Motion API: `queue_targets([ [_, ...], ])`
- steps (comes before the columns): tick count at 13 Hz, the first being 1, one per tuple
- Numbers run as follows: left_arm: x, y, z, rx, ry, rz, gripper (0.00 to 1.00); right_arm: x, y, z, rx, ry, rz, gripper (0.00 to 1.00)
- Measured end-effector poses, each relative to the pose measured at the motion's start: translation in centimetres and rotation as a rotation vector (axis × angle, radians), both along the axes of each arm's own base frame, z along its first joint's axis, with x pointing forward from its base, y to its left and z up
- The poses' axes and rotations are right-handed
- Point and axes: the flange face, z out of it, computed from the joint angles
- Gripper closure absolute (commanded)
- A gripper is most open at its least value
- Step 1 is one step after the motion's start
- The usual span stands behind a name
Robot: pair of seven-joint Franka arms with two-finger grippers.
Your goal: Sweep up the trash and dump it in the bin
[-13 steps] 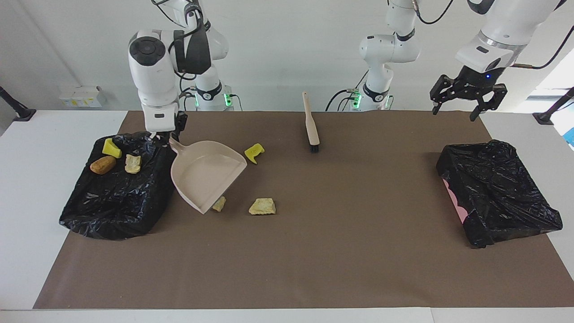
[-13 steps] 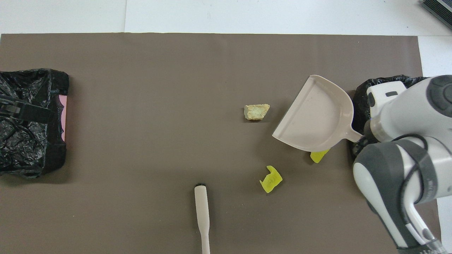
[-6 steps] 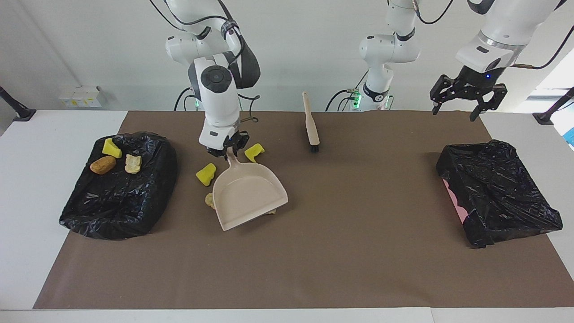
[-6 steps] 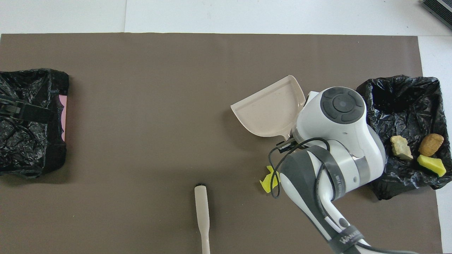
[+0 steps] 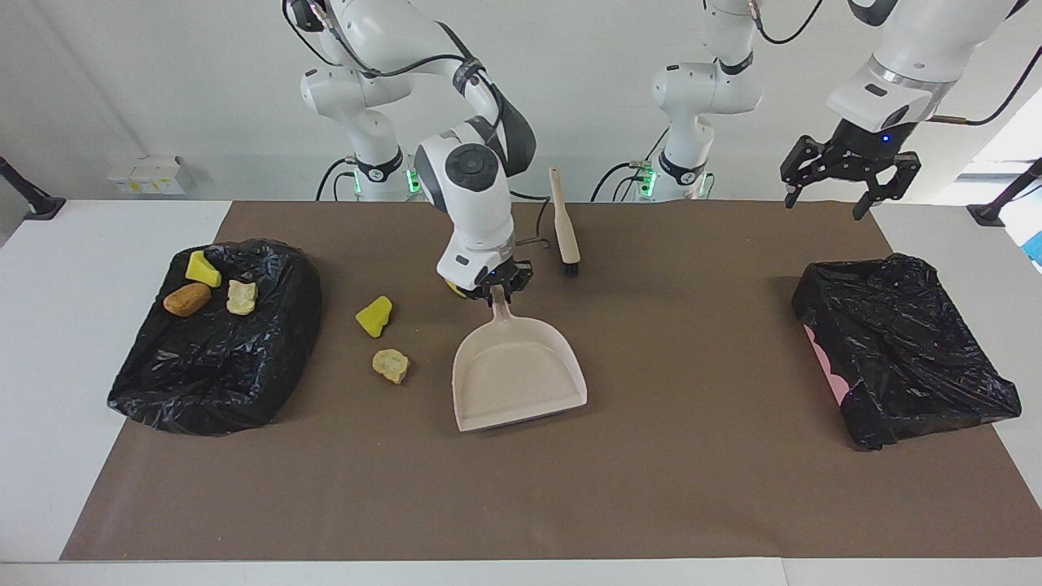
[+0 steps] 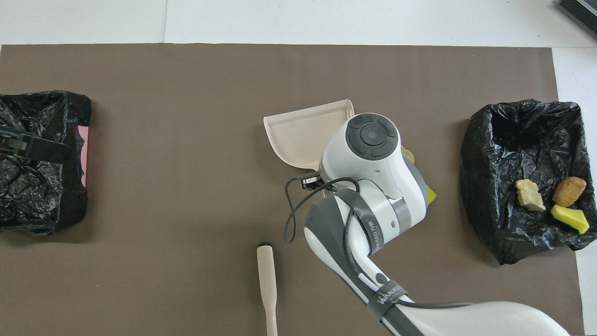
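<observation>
Over the bench's middle, the right claw (image 5: 493, 286) is clamping the dustpan (image 5: 519, 374) handle, readying a scoop, while the left claw (image 5: 847, 181) is waiting, fingers apart.

We record a plain dark brown paper mat (image 5: 651, 456) on a white table (image 5: 73, 268). The plastic dustpan (image 5: 521, 376) and brush handle (image 5: 562, 213) are pale beige, the bristles black. Both crinkled bin liners (image 5: 216, 350) (image 5: 904, 342) are glossy black; one shows a pink edge. The lumps (image 5: 374, 316) (image 5: 391, 364) are bright yellow and tan; one in the liner is orange-brown (image 5: 186, 299). The arms are white and grey.
</observation>
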Motion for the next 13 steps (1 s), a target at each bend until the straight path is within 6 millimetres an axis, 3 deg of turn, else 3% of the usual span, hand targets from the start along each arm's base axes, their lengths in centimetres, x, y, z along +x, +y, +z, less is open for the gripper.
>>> queue_targets([
  [5, 0.0, 0.0, 0.0, 0.000, 0.001, 0.000, 0.00, 0.9, 8.8, -3.5, 0.007, 0.011, -0.121, 1.00],
  [6, 0.0, 0.0, 0.0, 0.000, 0.002, 0.000, 0.00, 1.1, 9.6, -4.0, 0.007, 0.010, -0.129, 0.92],
  [7, 0.0, 0.0, 0.0, 0.000, 0.002, 0.000, 0.00, 1.4, 9.9, -4.0, 0.010, 0.008, -0.142, 0.01],
  [10, -0.1, 0.0, 0.0, 0.000, 0.002, 0.000, 0.00, 2.1, 9.8, -3.3, 0.030, -0.018, -0.159, 0.00],
  [13, -0.1, 0.0, 0.0, 0.001, 0.007, 0.000, 0.00, 2.9, 8.4, -1.7, 0.036, -0.030, -0.181, 0.00],
])
